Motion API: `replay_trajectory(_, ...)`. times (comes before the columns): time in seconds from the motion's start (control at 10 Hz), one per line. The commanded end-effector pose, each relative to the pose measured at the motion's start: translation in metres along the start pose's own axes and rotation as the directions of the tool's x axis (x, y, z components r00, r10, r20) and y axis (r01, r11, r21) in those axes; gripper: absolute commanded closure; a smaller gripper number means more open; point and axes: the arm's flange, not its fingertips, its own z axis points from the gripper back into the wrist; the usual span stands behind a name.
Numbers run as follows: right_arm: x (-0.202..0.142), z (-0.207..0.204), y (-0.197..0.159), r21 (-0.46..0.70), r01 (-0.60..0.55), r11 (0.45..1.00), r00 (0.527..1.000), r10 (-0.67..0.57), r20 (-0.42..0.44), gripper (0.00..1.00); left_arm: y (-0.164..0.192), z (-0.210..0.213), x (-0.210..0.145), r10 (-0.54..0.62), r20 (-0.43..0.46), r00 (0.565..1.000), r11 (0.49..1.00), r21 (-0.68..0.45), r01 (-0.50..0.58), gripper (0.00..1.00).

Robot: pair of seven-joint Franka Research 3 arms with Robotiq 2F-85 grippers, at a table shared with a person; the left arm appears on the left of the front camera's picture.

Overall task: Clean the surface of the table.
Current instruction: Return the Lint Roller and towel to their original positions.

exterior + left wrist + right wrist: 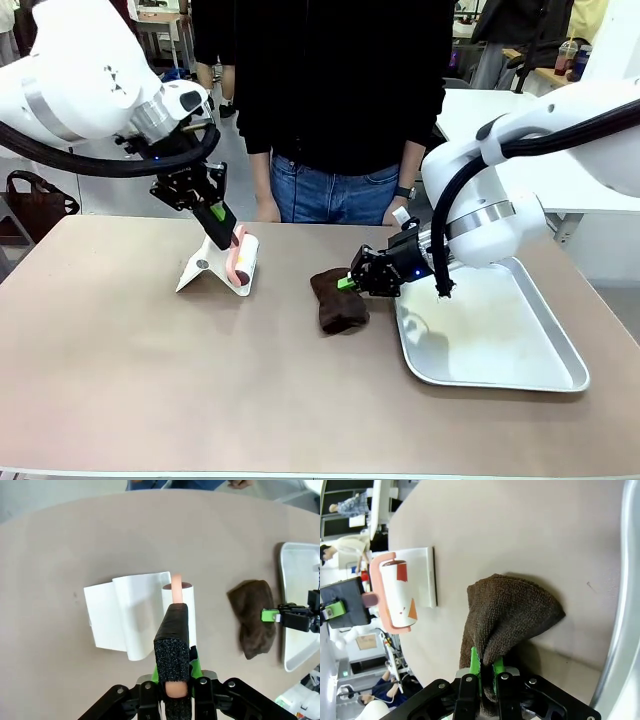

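Note:
The brownish table (150, 380) carries a pink-framed lint roller (243, 260) with a white roll, its roll resting against a white folded piece (203, 266). My left gripper (220, 214) is shut on the roller's black foam handle (171, 640), coming down from the upper left. At mid-table lies a dark brown cloth (338, 302); my right gripper (350, 282) is shut on its right edge, low over the table. In the right wrist view the cloth (512, 612) bunches up between the green pads (475, 662), with the roller (397, 597) farther off.
A shallow silver tray (500, 345) sits at the right, close beside the cloth and under my right arm. A person in dark top and jeans stands at the far edge, a hand (397, 212) near the table. The near half of the table (150, 530) is bare.

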Motion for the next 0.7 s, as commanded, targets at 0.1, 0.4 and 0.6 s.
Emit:
replay_trajectory(0.1, 0.0061, -0.0026, 0.0022, 0.021, 0.02, 1.0, 1.0, -0.019, -0.008, 0.89, 0.0022, -0.0122, 0.0104, 0.066, -0.038, 0.997, 0.998, 0.018, -0.065, 0.78)
replay_trajectory(0.4, 0.0064, -0.0032, 0.0029, 0.031, 0.01, 0.999, 1.0, -0.01, -0.009, 0.89, 0.006, -0.0165, 0.0124, 0.089, -0.038, 0.995, 0.996, 0.018, -0.089, 0.78)
replay_trajectory(0.6, 0.0068, -0.0029, 0.0026, 0.049, 0.003, 0.999, 1.0, -0.003, -0.013, 0.89, 0.0042, -0.0183, 0.012, 0.102, -0.04, 0.994, 0.995, 0.001, -0.102, 0.78)
